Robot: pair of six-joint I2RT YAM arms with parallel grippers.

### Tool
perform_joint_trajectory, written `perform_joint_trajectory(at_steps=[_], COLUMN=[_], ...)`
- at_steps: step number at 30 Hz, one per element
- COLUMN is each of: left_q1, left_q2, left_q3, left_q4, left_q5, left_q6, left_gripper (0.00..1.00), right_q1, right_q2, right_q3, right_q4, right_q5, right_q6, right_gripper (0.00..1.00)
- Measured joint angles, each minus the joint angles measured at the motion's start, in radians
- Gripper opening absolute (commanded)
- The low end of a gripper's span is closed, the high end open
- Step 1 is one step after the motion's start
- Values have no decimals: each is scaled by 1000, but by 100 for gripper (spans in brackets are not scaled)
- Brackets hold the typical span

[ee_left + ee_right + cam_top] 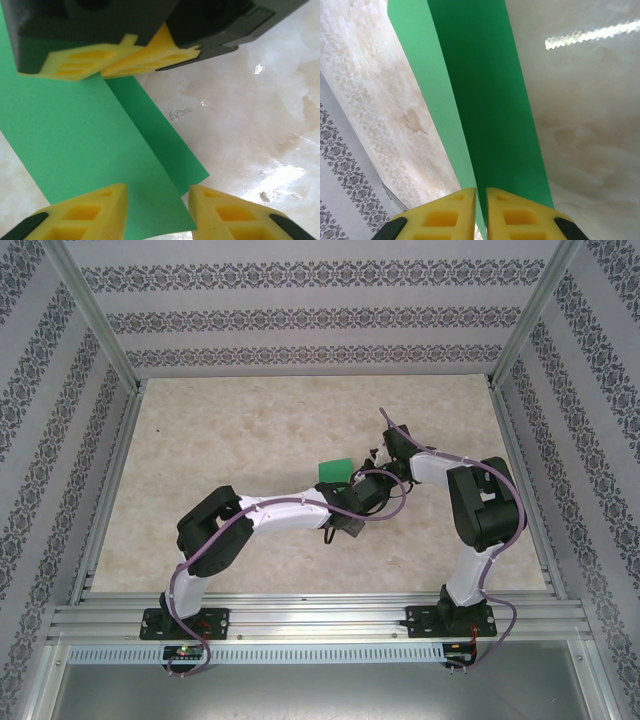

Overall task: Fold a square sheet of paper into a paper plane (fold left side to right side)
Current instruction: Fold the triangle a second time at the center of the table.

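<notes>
While the right gripper pinches the square sheet of paper mid-table, anchoring it, the left gripper hovers.
Its fingers stand spread astride the sheet's near corner, likely to take it for folding.

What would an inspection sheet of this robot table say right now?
Surface: beige marbled tabletop, glossy, with light glare.
Job's things: bright green square sheet of paper, partly folded over, two layers showing; no finished plane.
Clutter: nothing seen.
Grippers: right gripper shut on the sheet; left gripper open, the sheet's corner between its fingers.
Cables: purple cables run along both arms.
Surroundings: patterned wallpaper walls, aluminium frame rails.
</notes>
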Motion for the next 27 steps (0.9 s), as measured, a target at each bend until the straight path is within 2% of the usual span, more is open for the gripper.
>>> perform_joint_trajectory(at_steps=[14, 17, 22, 27], left_q1=[0, 0, 3, 17], left_q2=[-27, -40, -51, -65], left_q3=[0, 0, 0, -32], left_q4=[-5, -4, -3, 12], left_q5=[-14, -13, 14, 75], left_q6=[1, 0, 0, 0], left_gripper=[3, 0, 0, 0], right_q1=[0, 0, -1, -21], right_q2=[0, 0, -18, -126], right_q3=[5, 10, 13, 5], right_q4=[-20, -23, -23, -16], right_q5=[5, 5, 18, 55], right_q6=[-12, -23, -35, -60], right_gripper=[16, 18, 32, 45])
